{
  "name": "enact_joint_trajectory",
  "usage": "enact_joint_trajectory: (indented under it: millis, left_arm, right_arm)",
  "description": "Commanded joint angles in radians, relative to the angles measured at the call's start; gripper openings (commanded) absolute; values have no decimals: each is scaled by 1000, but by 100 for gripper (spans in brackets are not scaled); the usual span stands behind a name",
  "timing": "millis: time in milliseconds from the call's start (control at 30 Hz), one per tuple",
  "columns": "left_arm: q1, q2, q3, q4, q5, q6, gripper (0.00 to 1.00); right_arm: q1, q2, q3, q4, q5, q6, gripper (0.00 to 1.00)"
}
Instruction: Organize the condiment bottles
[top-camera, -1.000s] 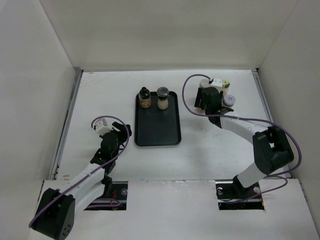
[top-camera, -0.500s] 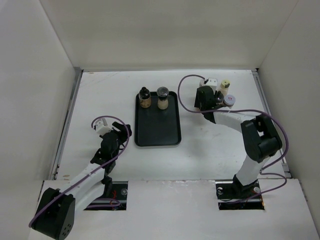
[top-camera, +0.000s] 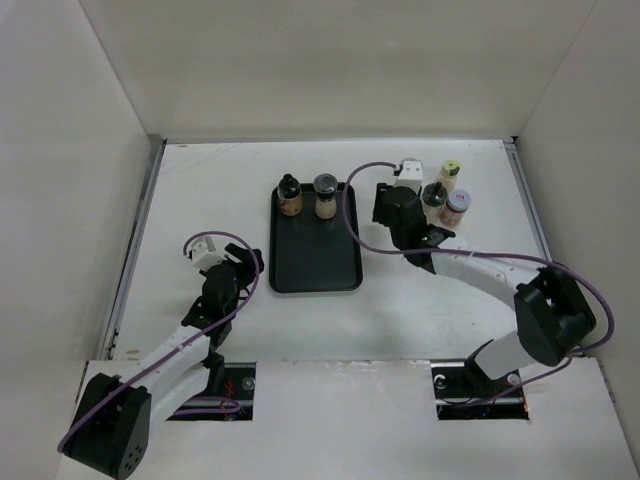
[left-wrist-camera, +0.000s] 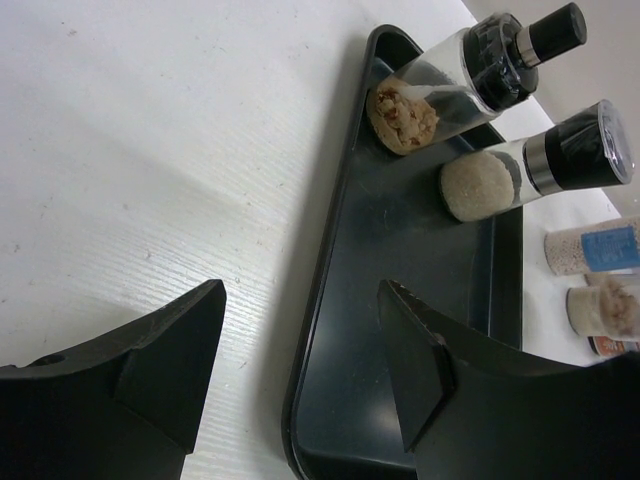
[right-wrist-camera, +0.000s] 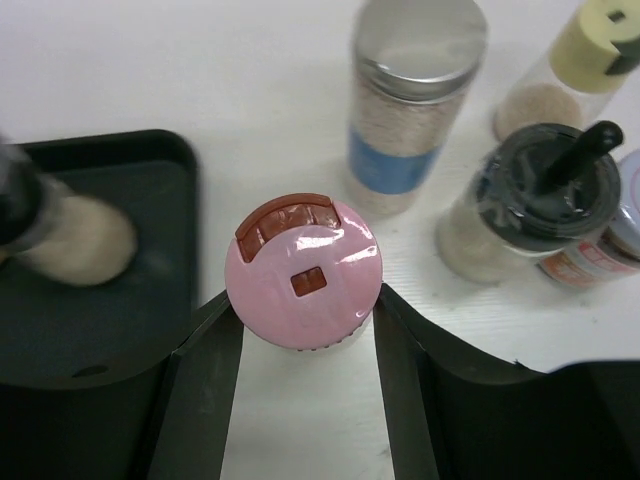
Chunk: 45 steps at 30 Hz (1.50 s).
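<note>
My right gripper (right-wrist-camera: 305, 300) is shut on a pink-lidded bottle (right-wrist-camera: 303, 270), with one finger pressed on each side of its lid. In the top view the right gripper (top-camera: 392, 208) hangs between the black tray (top-camera: 315, 262) and a cluster of bottles, and it hides the pink one. That cluster holds a silver-lidded, blue-labelled bottle (right-wrist-camera: 410, 100), a black-lidded one (right-wrist-camera: 535, 200) and a yellow-lidded one (right-wrist-camera: 600, 40). Two bottles (top-camera: 289, 196) (top-camera: 325, 196) stand at the tray's far end. My left gripper (left-wrist-camera: 300, 300) is open and empty over the table, just left of the tray.
White walls close in the table on the left, back and right. The tray's near part (left-wrist-camera: 400, 240) is bare. A lilac-lidded jar (top-camera: 457, 205) stands at the cluster's right side. The purple cable loops over the right arm near the tray's right rim.
My right gripper has closed on the pink-lidded bottle and shifted left, away from the cluster and toward the tray. The left arm has stayed still.
</note>
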<state>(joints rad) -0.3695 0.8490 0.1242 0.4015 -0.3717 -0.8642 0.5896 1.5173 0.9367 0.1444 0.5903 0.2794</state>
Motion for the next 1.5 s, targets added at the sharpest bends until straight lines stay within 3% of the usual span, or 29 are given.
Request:
enact_joint_trajectory:
  millis: [0,133,333,533,700,833,1000,1133,1267,1333,1400,1467]
  left_arm:
    - [-6,2,5,56,1,-4,60]
    - [-6,-11,2,54,-3,-1,60]
    - [8,-44,-8,45,-10,2,60]
    - [10,-50,-11,39,-10,4,60]
    - [10,-57,-12,39,-13,2,60]
    - [10,-54,-12,39,-7,-1,60]
    - [11,-47,-9,39,-6,-2,60]
    - [11,-71,-15,39,-15,2,60]
    - [11,-68,-14,39,-7,-1,60]
    - [11,-67,-14,39,-10,-2,60]
    - [11,-57,-14,40,-7,-4,60]
    - [8,-53,-11,40,-4,-4,60]
  right_arm:
    - [71,-61,-6,43,37,10,42]
    - [179,-14,68,49,-4,37,42]
    - [288,240,315,66,-58,38,42]
    - [321,457,520,80,-92,32,42]
    - [321,569,582,98,-93,44,46]
    - [328,592,568,98,-98,53,59]
    - [332,514,504,98,-129,64,82]
    - [332,339,378,99,-162,81,86]
    - [260,154,222,122,-173,83,78]
    - [194,92,163,132,-185,83,64]
    - [107,41,131,116,-195,84,45]
    - [19,18,129,84,-184,77,39]
